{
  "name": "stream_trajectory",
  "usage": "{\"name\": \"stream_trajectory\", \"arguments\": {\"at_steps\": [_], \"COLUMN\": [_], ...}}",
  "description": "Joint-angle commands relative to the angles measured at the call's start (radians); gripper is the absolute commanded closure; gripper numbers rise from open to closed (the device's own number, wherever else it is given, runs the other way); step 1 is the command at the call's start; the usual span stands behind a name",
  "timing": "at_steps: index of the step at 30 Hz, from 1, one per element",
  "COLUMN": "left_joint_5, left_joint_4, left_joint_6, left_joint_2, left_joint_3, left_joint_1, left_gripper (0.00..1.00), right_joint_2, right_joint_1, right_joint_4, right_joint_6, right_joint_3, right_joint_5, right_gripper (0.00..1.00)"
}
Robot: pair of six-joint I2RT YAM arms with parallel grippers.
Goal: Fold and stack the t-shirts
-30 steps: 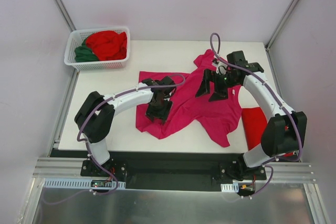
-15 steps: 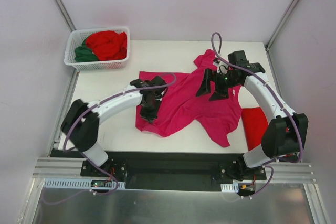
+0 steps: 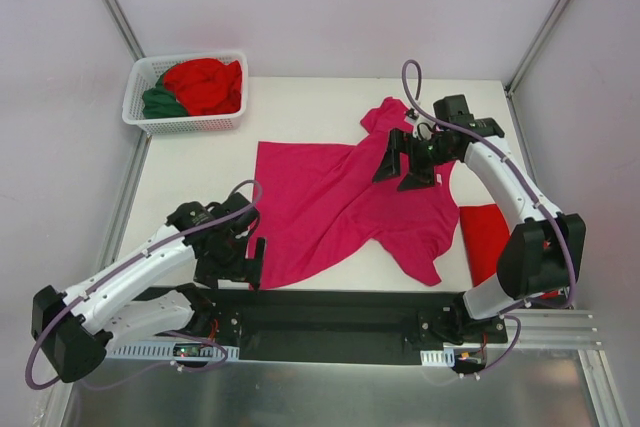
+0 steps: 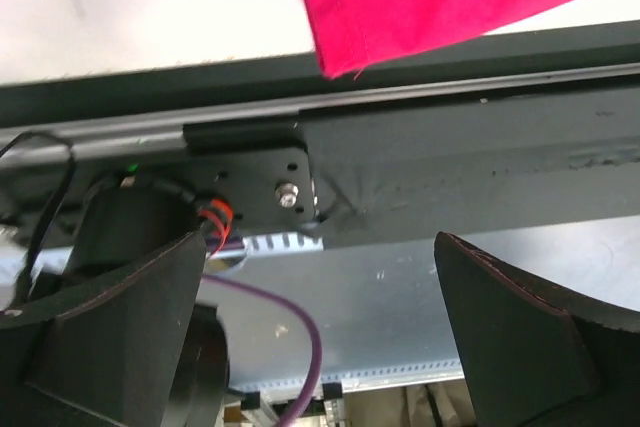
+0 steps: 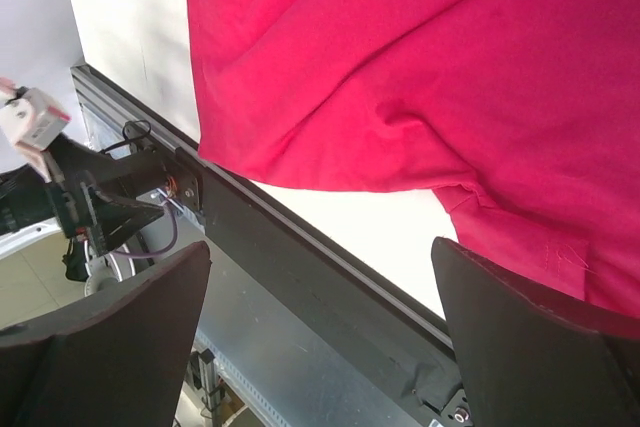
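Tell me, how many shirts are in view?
4 visible: magenta shirt spread mid-table; folded red shirt at the right edge; red heap and dark green shirt in the basket, which may hide more.

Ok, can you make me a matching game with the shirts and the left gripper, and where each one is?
Things:
1 pink shirt
2 green shirt
3 folded red shirt
4 left gripper

Places:
A in the basket
B right edge of the table
C open, at the near edge
D spread out in the middle

Pairs: 1-D, 2-A, 3-B, 4-C
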Motion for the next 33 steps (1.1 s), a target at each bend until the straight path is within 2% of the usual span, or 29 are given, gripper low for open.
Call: {"name": "stream_trajectory", "arguments": {"at_steps": [1,4,7,9,10,12,13,19,25,33], "left_joint_5": [-0.087,-0.164,-0.169,-0.076,-0.034,0.034,0.060,0.127,0.239,0.327], "left_joint_4": [-0.112,-0.090,0.013,0.125,0.157,0.202,0.207,0.208,0.243,0.340], "left_joint_6": [-0.007,0.047,0.140,0.204,0.245,0.279,0.314,0.417,0.390,0.310], "left_joint_2": [0.033,0.169,0.306,0.371,0.439,0.524,0.620,0.981,1.227,1.365], "left_joint_3": [0.146,0.322,0.463,0.526,0.584,0.666,0.765,1.087,1.232,1.389], "left_joint_1": [0.000,0.003,0.037,0.101,0.174,0.233,0.252,0.261,0.270,0.276], "left_gripper": [0.01,0.01,0.01,0.01,0.01,0.01,0.01,0.01,0.01,0.01], "right_joint_2": [0.019,0.014,-0.010,-0.032,-0.043,-0.084,-0.099,-0.217,-0.352,-0.455], "right_joint_1": [-0.005,-0.005,-0.002,-0.002,-0.004,-0.004,-0.004,0.001,0.042,0.137], "right_joint_4": [-0.005,0.007,0.018,0.017,0.015,0.014,0.008,-0.015,-0.048,-0.091], "right_joint_6": [0.009,0.015,0.011,0.006,0.006,0.005,0.005,0.025,0.072,0.101], "right_joint_3": [0.054,0.038,0.009,-0.005,-0.012,-0.028,-0.032,-0.142,-0.299,-0.334], "right_joint_5": [-0.024,-0.009,0.054,0.099,0.134,0.155,0.172,0.180,0.197,0.160], "right_gripper": [0.04,0.04,0.04,0.04,0.04,0.04,0.04,0.04,0.04,0.04]}}
